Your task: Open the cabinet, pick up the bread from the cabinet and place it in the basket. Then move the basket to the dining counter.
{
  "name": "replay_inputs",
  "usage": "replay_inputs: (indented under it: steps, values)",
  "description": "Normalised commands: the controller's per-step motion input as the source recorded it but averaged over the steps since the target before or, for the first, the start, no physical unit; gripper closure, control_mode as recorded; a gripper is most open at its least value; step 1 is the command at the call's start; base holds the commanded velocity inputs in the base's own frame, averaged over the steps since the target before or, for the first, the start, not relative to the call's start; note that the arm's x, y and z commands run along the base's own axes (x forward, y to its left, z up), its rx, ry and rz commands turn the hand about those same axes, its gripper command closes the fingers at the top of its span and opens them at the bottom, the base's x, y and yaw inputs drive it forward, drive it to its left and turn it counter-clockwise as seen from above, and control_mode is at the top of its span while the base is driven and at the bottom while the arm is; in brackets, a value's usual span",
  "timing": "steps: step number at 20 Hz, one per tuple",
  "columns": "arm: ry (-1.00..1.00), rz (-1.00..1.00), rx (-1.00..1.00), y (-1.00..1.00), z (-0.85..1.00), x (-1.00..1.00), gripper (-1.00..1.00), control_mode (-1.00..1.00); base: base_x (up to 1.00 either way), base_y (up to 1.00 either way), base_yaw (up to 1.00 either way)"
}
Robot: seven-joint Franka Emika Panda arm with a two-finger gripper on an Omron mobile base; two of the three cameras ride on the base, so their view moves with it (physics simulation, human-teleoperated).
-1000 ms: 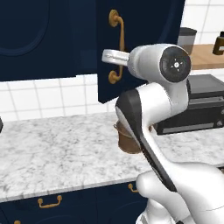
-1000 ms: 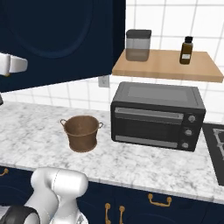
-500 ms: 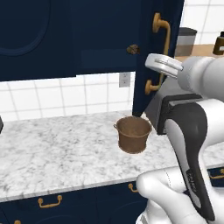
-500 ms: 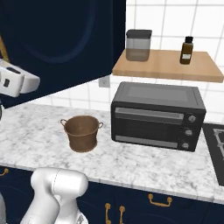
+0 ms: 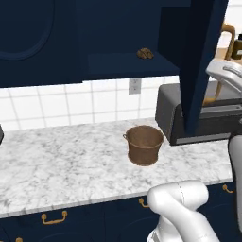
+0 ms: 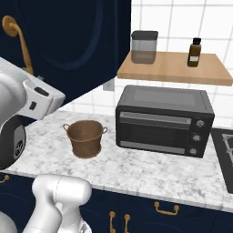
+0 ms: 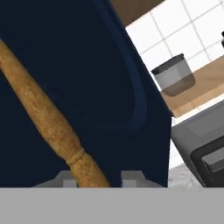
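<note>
The navy cabinet door point(image 5: 202, 61) stands swung wide open, showing the dark shelf inside. A small brown bread roll point(image 5: 145, 53) lies on that shelf. In the hand view the brass door handle point(image 7: 48, 127) runs down between the fingertips of my gripper point(image 7: 98, 179), which is open around it. My white hand point(image 6: 34, 96) sits at the handle point(image 6: 19, 40) on the door's outer face. Below the cabinet, the brown woven basket point(image 5: 144, 144) stands upright on the marble counter point(image 5: 56, 163), also seen as the basket point(image 6: 86, 138) left of the oven.
A dark toaster oven point(image 6: 164, 120) stands right of the basket. Above it a wooden shelf point(image 6: 173, 69) carries a grey jar point(image 6: 144, 46) and a brown bottle point(image 6: 194, 52). Navy drawers with brass pulls point(image 5: 52, 218) run under the counter. My arm's elbow point(image 5: 182, 203) rises in front.
The cabinet door has swung from nearly closed to wide open, with my hand following its handle outward. The arm has cleared the basket, and the bread on the shelf has come into sight.
</note>
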Motion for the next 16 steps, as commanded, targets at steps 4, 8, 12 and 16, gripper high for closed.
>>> replay_inputs:
  steps: [4, 8, 12, 16]
  values:
    - [-0.06, 0.00, 0.11, -1.00, -0.05, 0.23, 1.00, -1.00, 0.00, 0.00, 0.00]
    - [0.00, -0.04, 0.09, -1.00, -0.04, 0.30, 1.00, -1.00, 0.00, 0.00, 0.00]
    - [0.03, -0.06, 0.09, -1.00, -0.10, 0.37, 1.00, -1.00, 0.00, 0.00, 0.00]
    - [0.10, -0.13, 0.01, -0.96, -0.06, 0.03, 1.00, -1.00, 0.00, 0.00, 0.00]
